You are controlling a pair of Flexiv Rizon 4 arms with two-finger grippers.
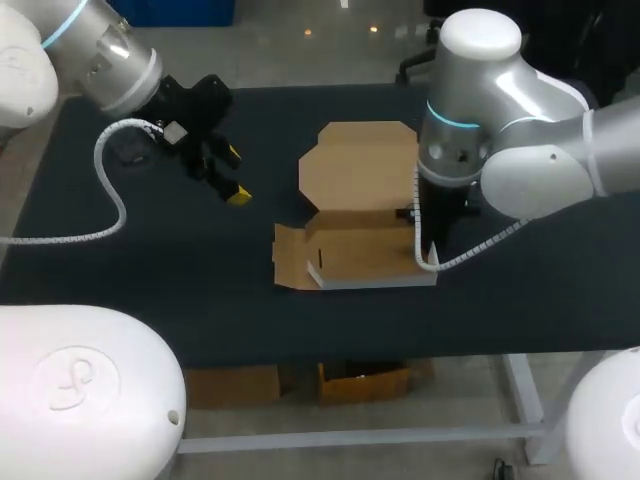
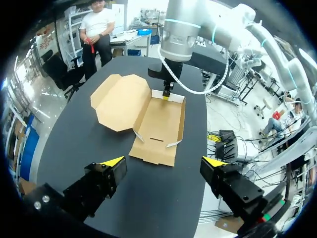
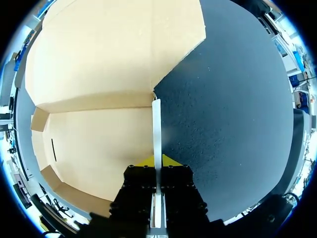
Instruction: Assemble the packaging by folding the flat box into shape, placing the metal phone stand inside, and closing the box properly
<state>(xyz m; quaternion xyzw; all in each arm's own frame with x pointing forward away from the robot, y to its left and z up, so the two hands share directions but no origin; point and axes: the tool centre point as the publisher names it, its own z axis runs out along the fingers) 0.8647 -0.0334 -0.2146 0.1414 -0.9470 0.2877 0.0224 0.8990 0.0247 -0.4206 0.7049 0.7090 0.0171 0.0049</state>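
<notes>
One thin cardboard box sits half-folded on the table, lid flap flat on its far side; it looks light, easily creased and apt to slide, so an upright wall is probably the best hold. The right gripper pinches the tray's side wall between nearly closed fingers, while the left gripper hovers well apart, fingers wide and empty.

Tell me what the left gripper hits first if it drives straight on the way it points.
Probably the cardboard box: the left gripper, open, aims at its near flap and tray. Depth is unclear, so it might touch the black table just short of it.
</notes>
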